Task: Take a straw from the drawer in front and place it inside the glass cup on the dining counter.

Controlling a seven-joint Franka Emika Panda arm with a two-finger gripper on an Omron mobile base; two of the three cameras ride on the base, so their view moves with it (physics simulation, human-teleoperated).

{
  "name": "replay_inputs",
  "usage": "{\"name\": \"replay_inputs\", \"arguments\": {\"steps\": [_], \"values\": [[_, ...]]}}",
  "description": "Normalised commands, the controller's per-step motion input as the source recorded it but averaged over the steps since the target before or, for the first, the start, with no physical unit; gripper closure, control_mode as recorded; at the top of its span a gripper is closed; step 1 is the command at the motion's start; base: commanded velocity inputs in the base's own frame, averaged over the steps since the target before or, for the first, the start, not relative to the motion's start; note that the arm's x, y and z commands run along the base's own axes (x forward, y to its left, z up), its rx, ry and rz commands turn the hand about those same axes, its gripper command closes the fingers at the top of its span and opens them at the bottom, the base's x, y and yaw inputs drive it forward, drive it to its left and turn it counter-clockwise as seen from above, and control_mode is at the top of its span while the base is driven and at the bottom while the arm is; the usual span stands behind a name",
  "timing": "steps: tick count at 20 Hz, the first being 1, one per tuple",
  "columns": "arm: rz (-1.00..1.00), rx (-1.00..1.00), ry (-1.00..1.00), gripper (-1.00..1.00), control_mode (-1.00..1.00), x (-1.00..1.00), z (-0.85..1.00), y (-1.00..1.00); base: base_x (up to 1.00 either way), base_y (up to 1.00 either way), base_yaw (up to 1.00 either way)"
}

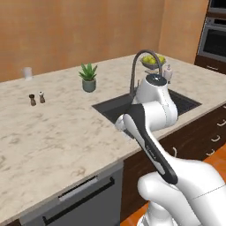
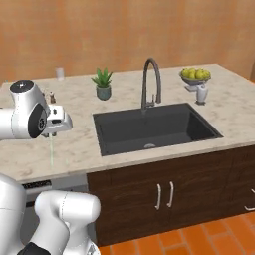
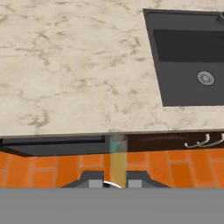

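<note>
Right base view: my tool pinches the straw, hanging vertical over the worktop; cup lies well beyond.

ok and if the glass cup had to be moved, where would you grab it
Probably across its side walls around mid-height, coming in level from the robot's side. The glass cup stands upright and alone near the far edge of the dining counter. It is a plain cylinder with no handle, and the shakers sit well clear of it.
</note>
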Motion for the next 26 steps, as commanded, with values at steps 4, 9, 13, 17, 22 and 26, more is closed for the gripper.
{"name": "replay_inputs", "arguments": {"steps": [4, 9, 13, 17, 22, 26], "values": [[0.00, 0.00, 0.00, 1.00, 1.00, 0.00, 0.00, 0.00, -0.46, 1.00, 0.09], [0.00, 0.00, 0.00, 1.00, 1.00, 0.00, 0.00, 0.00, -0.48, 1.00, 0.09], [0.00, 0.00, 0.00, 1.00, 1.00, 0.00, 0.00, 0.00, -0.44, 1.00, 0.09], [0.00, 0.00, 0.00, 1.00, 1.00, 0.00, 0.00, 0.00, -0.41, 1.00, 0.09], [0.00, 0.00, 0.00, 1.00, 1.00, 0.00, 0.00, 0.00, -0.35, 1.00, 0.09], [0.00, 0.00, 0.00, 1.00, 1.00, 0.00, 0.00, 0.00, -0.06, 1.00, 0.04]]}}
